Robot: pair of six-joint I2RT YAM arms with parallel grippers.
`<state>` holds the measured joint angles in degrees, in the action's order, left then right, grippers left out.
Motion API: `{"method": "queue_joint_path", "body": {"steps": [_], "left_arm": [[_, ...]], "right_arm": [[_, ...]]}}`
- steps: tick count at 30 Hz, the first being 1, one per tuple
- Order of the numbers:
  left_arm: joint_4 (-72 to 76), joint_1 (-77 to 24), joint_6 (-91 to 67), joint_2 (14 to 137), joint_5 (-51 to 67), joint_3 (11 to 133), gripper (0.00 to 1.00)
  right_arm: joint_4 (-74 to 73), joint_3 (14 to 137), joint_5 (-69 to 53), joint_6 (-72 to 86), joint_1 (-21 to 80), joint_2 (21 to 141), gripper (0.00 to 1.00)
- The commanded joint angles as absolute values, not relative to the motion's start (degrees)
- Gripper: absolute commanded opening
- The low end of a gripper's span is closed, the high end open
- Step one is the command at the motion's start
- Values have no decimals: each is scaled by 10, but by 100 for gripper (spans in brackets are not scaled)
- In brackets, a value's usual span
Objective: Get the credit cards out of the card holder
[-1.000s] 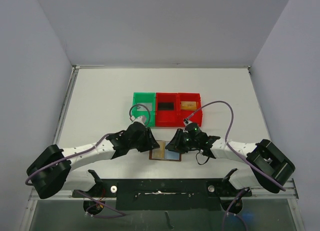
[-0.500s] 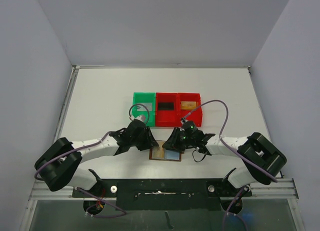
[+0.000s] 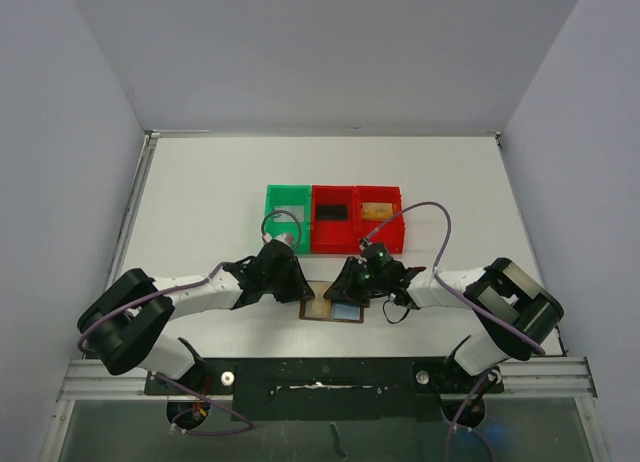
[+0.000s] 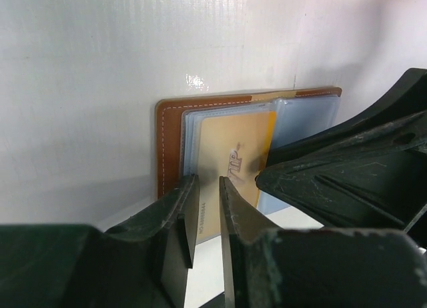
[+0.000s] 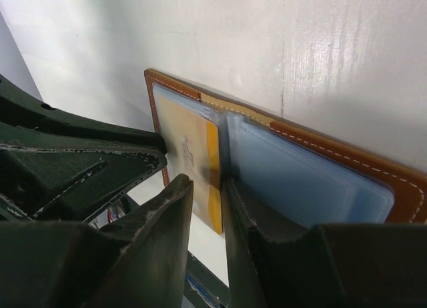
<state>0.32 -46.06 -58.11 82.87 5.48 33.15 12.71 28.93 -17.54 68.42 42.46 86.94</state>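
Observation:
The card holder (image 3: 341, 311) lies open and flat on the table near the front edge, its brown rim (image 4: 167, 141) (image 5: 333, 150) around pale blue sleeves (image 5: 300, 175). A gold credit card (image 4: 230, 151) (image 5: 193, 148) lies in the left sleeve. My left gripper (image 3: 302, 292) (image 4: 208, 181) stands over the card's near end, jaws a narrow gap apart with the card showing flat between them. My right gripper (image 3: 345, 290) (image 5: 207, 185) is at the holder's middle fold, jaws slightly apart, one finger on the blue sleeve.
A green bin (image 3: 288, 200) and two red bins (image 3: 333, 230) stand in a row behind the holder. The right red bin (image 3: 382, 228) holds a tan card (image 3: 376, 211). The two grippers nearly touch each other over the holder.
Both arms have drawn in and dropped lower over the card holder. The left jaws have narrowed from wider apart to a thin gap.

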Motion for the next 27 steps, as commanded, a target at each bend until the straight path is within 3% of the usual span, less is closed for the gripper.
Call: {"method": "queue_joint_path", "body": {"steps": [1, 8, 27], "left_arm": [[34, -470, -577, 846, 76, 337, 16], [20, -472, -572, 851, 70, 341, 14], [0, -474, -566, 860, 47, 332, 12]], "right_arm": [[184, 288, -196, 690, 428, 878, 25], [184, 288, -199, 686, 424, 873, 0], [128, 252, -212, 647, 372, 818, 0]]}}
